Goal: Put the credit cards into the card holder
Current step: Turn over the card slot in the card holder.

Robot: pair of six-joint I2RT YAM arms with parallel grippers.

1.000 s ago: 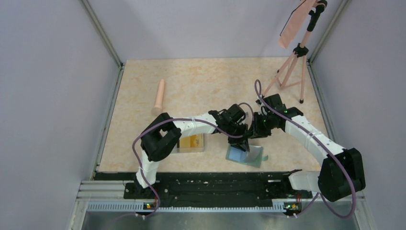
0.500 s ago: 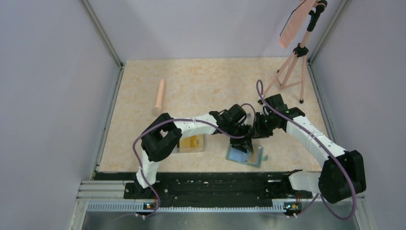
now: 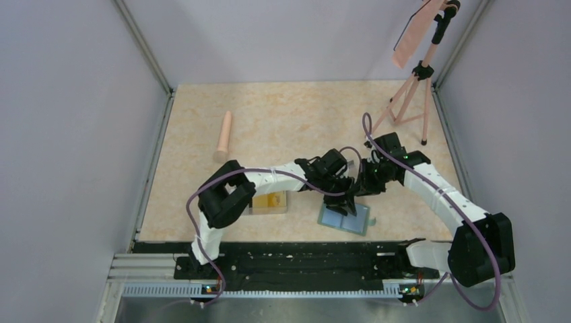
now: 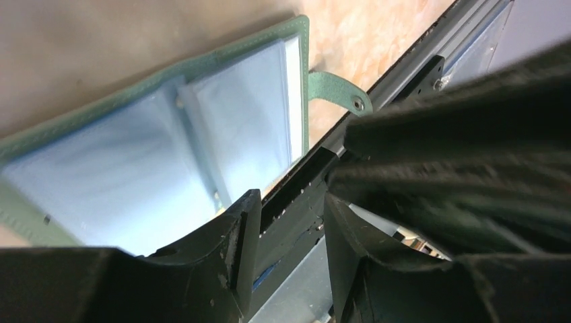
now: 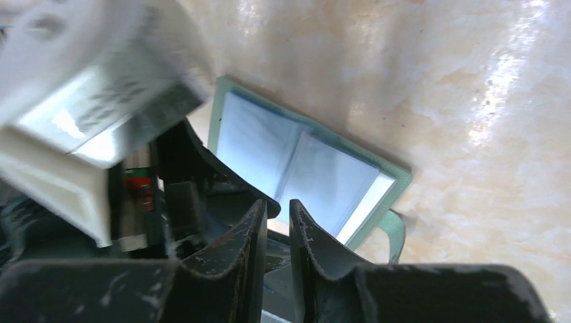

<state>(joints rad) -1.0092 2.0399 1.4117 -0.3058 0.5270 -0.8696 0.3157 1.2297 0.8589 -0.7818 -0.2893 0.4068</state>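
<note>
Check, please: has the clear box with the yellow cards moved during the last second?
No. The clear box keeps the same spot, equally far from the black rail that runs along the near edge.

The left arm (image 3: 269, 176) stretches rightward from its base, elbow bent near the front edge, wrist tipped down. The left gripper (image 4: 289, 202) points downward, its jaws parted with a clear gap and nothing between them. The right arm (image 3: 431, 185) reaches in leftward. The right gripper (image 5: 276, 208) hangs just beside the left one, jaws apart by only a narrow slit.
</note>
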